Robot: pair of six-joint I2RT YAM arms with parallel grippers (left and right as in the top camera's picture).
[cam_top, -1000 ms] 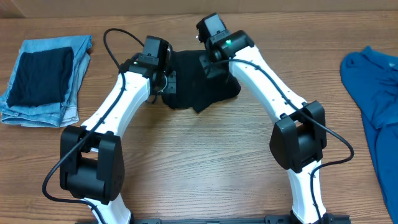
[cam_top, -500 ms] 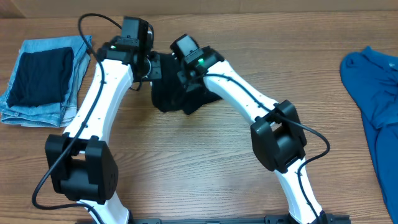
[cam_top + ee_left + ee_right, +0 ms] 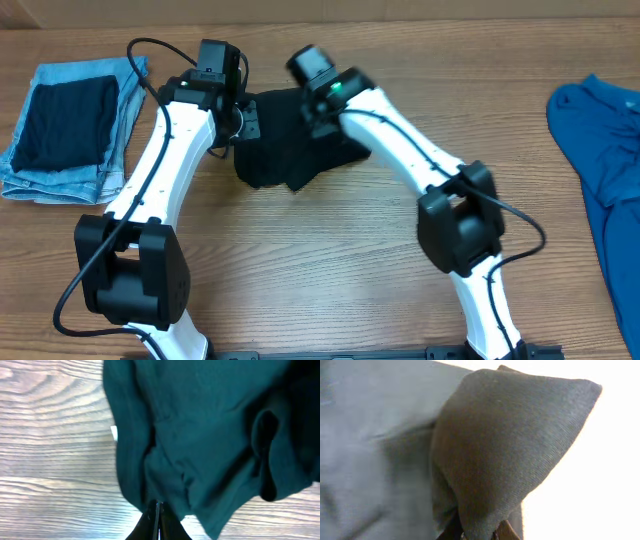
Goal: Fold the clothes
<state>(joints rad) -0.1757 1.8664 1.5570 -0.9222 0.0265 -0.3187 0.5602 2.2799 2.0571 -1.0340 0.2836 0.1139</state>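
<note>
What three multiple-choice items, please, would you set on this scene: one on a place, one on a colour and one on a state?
1. Where on the table do the folded jeans lie?
A. on its left side
B. on its right side
C. in the middle

2. What colour is the garment at the right edge?
A. red
B. bright blue
C. white

3. How do the left gripper and the right gripper stand?
A. both open
B. both shut, only the right on the black T-shirt
C. only the left shut

Answers:
1 A: the overhead view shows the jeans stacked at the left side.
2 B: the cloth at the right edge is plainly bright blue.
3 B: each wrist view shows closed fingers, with dark fabric pinched only in the right.
</note>
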